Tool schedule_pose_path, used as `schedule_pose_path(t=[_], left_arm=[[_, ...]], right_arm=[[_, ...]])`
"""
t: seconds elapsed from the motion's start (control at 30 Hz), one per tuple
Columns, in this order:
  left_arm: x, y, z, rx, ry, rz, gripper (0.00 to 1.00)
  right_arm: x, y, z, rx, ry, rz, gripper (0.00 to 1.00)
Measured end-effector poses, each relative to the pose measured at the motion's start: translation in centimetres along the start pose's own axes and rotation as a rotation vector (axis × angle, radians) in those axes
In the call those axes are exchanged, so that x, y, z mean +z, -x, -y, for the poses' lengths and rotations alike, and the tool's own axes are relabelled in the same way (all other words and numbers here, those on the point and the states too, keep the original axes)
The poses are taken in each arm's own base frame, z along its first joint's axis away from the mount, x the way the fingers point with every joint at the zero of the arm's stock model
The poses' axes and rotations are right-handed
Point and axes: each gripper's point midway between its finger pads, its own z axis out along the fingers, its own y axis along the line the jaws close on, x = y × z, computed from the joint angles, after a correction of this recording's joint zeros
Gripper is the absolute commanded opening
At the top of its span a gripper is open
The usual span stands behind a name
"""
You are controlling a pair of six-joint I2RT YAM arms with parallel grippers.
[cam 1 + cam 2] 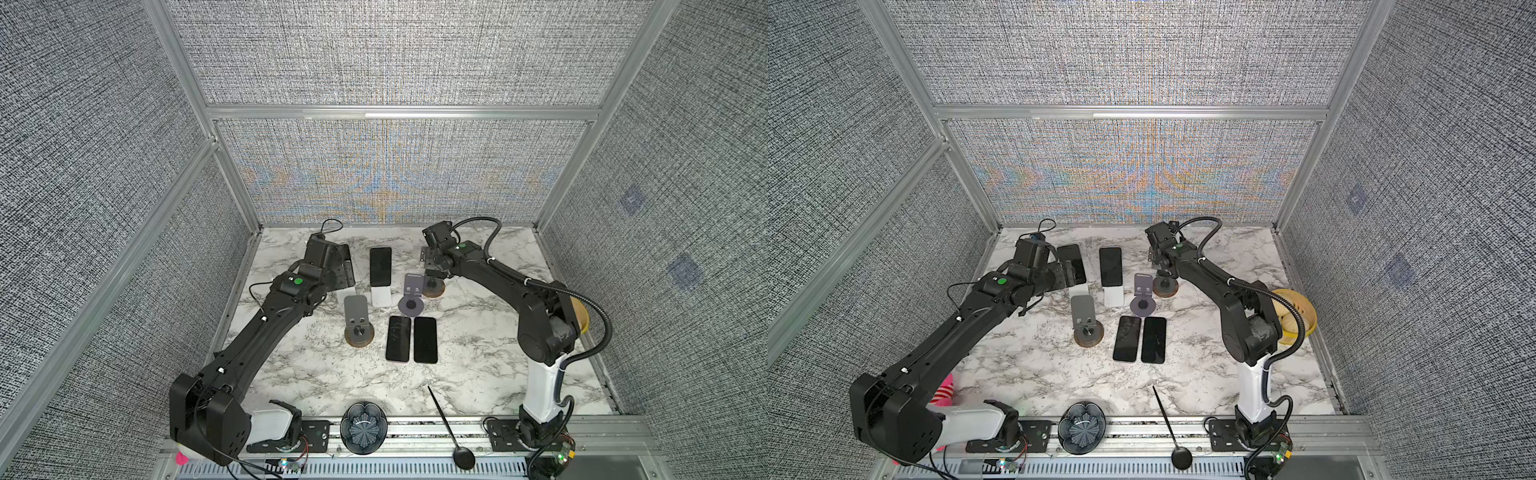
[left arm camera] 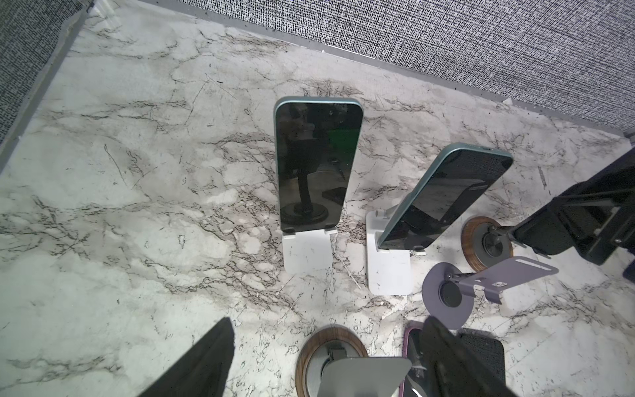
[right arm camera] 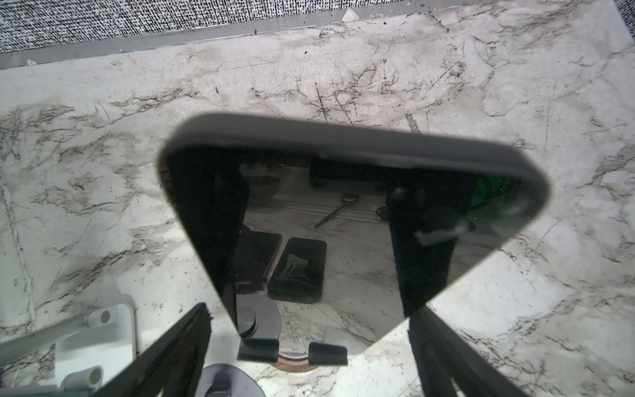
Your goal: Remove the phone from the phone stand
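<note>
1. My left fingers (image 2: pixel 206 364) stand wide open and empty, left of the purple stand (image 1: pixel 411 295).
2. Just behind the purple stand, the phone (image 3: pixel 343 223) leans on its wooden-base stand (image 1: pixel 434 293); my right fingers (image 3: pixel 185 343) are spread on both sides of it, not gripping.

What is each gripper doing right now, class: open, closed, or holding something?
Left gripper: open, holding nothing.
Right gripper: open, fingers either side of the phone, which rests on its stand.

A dark-screened phone (image 3: pixel 326 213) leaned back upright in the phone stand (image 3: pixel 328 354), its lower edge seated behind two black hooks above a wooden base.
</note>
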Motion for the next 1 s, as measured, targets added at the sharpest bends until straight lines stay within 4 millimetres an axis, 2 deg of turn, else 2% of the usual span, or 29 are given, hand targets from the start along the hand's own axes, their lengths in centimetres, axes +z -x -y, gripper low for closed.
schedule_pose_path(t=[0.53,1.0], left_arm=[[0.0,0.0,0.0,0.0,0.0,0.0,0.87],[0.3,0.1,0.1,0.001,0.001,-0.005,0.87]], right_arm=[[1.3,-0.5,0.3,0.036,0.019,-0.008,0.82],[0.4,-0.2,0.3,0.029,0.028,-0.004,0.74]])
